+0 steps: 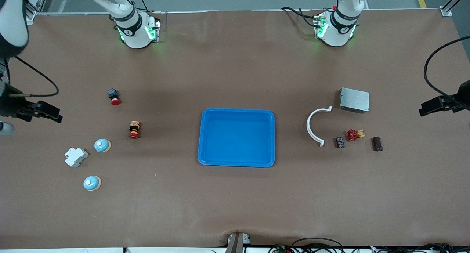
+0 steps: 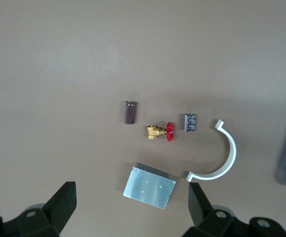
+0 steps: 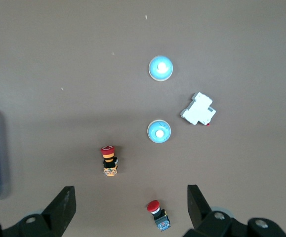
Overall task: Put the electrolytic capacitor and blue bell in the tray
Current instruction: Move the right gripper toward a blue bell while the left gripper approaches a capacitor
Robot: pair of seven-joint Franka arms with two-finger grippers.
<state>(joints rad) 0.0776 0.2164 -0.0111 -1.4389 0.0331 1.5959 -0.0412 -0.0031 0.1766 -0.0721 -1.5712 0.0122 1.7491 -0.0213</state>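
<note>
Main risk is a wrong pick: two bells [image 1: 102, 145] [image 1: 91, 183] near the right arm's end, and two dark cylinders at the left arm's end. The capacitor [image 1: 377, 143] is probably the brown one; the striped part [image 1: 339, 142] looks similar. Valve [image 1: 355, 134] sits between them, so wide fingers could nudge it. White block [image 1: 76, 157] is just beside one bell. Tray [image 1: 237, 163] is mid-tabletop, empty. Left pincer [image 2: 133, 207] and right pincer [image 3: 130, 207] are both spread wide, holding nothing, up high.
</note>
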